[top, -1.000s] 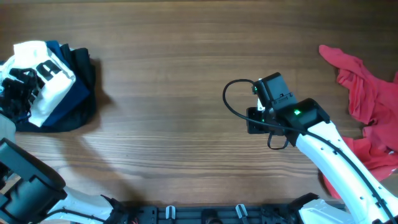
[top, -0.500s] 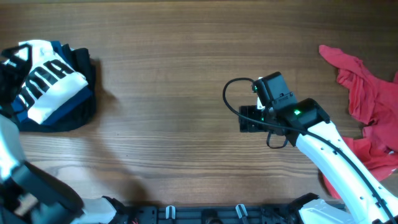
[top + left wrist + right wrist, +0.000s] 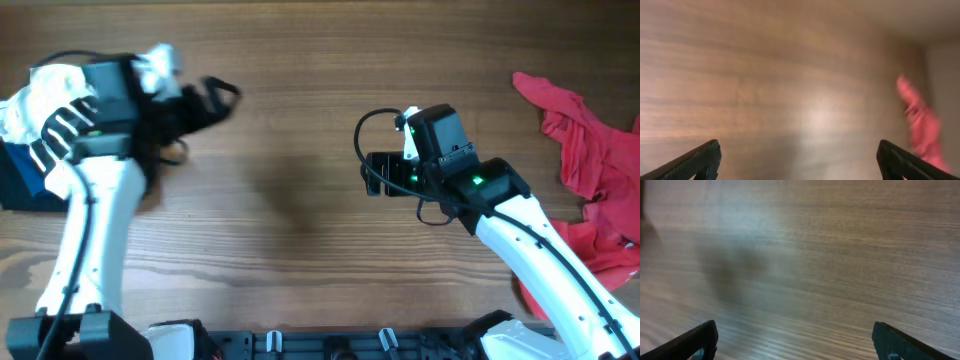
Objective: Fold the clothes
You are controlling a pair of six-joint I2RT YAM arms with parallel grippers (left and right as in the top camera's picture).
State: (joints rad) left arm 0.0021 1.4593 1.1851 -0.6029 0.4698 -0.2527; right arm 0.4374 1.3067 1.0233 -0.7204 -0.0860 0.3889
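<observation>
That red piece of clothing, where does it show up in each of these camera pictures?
Overhead: the red garment lies at the right edge.
Left wrist: the red garment, blurred, far right.
Right wrist: not in it.
Shared landmark: the wooden table, in all three views.

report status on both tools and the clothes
Left tool open, empty. Right tool open, empty. White T-shirt bunched far left; red garment crumpled far right. No obstruction seen.
</observation>
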